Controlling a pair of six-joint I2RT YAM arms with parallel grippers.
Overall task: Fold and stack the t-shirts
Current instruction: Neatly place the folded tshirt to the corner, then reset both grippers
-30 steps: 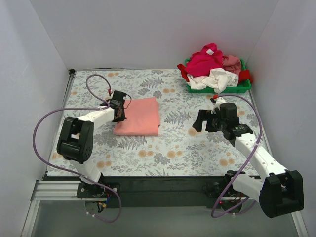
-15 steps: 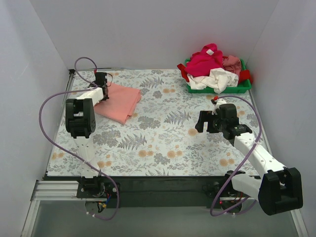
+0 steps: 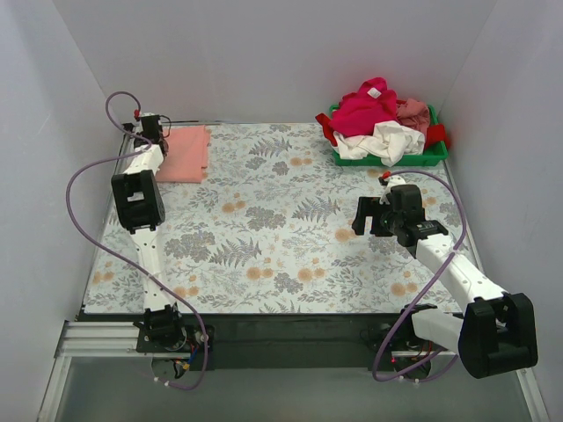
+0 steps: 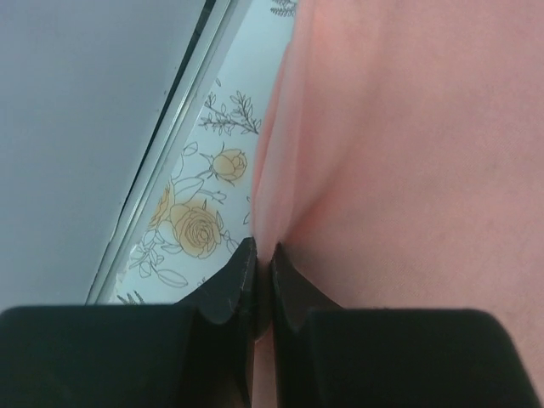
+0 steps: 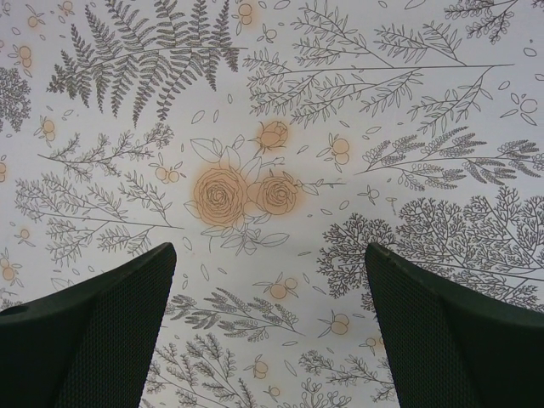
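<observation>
The folded salmon-pink t-shirt lies flat at the far left corner of the table. My left gripper is at its left edge, shut on a pinch of the cloth. In the left wrist view the gripper has its jaws closed on the edge of the salmon-pink t-shirt. The other t-shirts, magenta, white, red and dusty pink, lie heaped in the green tray. My right gripper hovers open and empty over the table's right half; it also shows in the right wrist view.
The table has a floral-print cover. White walls close in at the back and both sides. The left table rail runs right beside the left gripper. The green tray stands at the far right corner.
My left gripper has dragged the folded salmon-pink t-shirt from the table's left-middle back to the far left corner. The right arm has barely moved.
</observation>
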